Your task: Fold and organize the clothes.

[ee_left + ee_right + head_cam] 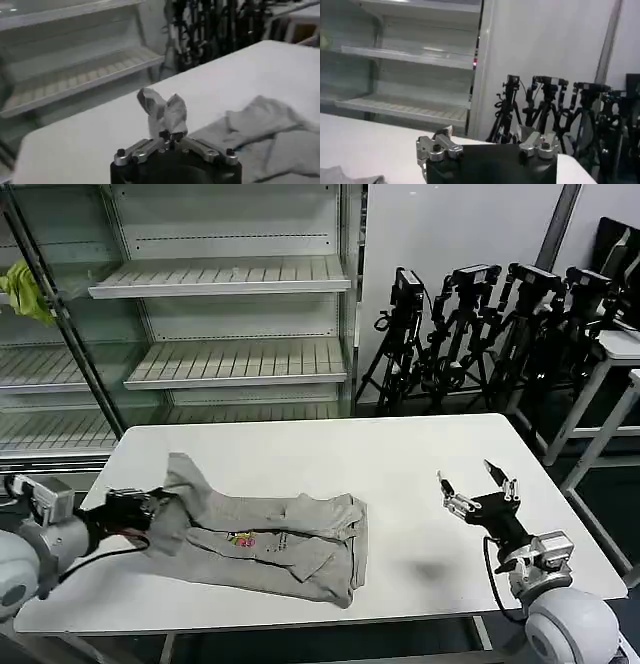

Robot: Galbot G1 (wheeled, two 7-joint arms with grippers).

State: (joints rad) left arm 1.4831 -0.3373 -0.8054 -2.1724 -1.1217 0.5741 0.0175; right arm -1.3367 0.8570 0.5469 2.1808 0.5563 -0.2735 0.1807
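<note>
While the left gripper (158,506) sits at the lower left of the head frame, its fingers are pinched closed on a bunched edge of the grey T-shirt (270,539), lifting that end well off the white table (400,454). Left wrist view confirms it: a tuft of grey fabric (164,112) sticks up between the closed fingertips, the rest of the shirt (270,135) trailing across the tabletop at the right of that frame.

Shirt lies crumpled and partly folded, lower centre-left of the head frame, small coloured print (242,539) facing up near its middle.

Right gripper (480,489) is at lower right of the head frame, above bare table, well apart from the shirt, fingers spread wide, holding nothing. Right wrist view shows its two finger bases (436,148) apart, a corner of grey cloth (340,176) at bottom left.

Background: metal shelving (230,314) upper left, yellow-green cloth (25,289) at far left edge, black tripods (480,324) upper right.
</note>
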